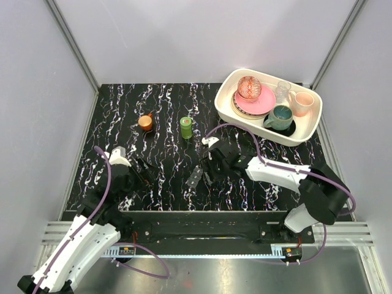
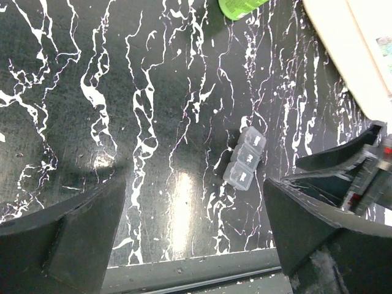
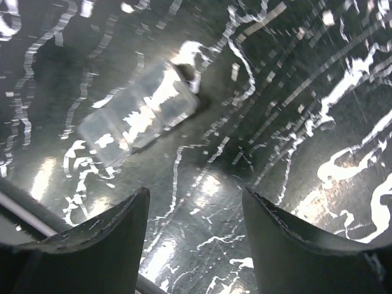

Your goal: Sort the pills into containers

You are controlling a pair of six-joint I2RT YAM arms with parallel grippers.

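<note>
Lying on the table with its long axis near-left to far-right, the pill box sat just ahead of the outstretched right gripper, jaws parted and empty; the left gripper gaped wide.

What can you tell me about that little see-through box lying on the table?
The pill box is a short strip of three square compartments, of cloudy see-through plastic. It lies flat and slanted on the black, white-veined table, near its front edge. Nothing touches it; the right gripper hovers close, jaws apart. Its contents cannot be made out.
</note>
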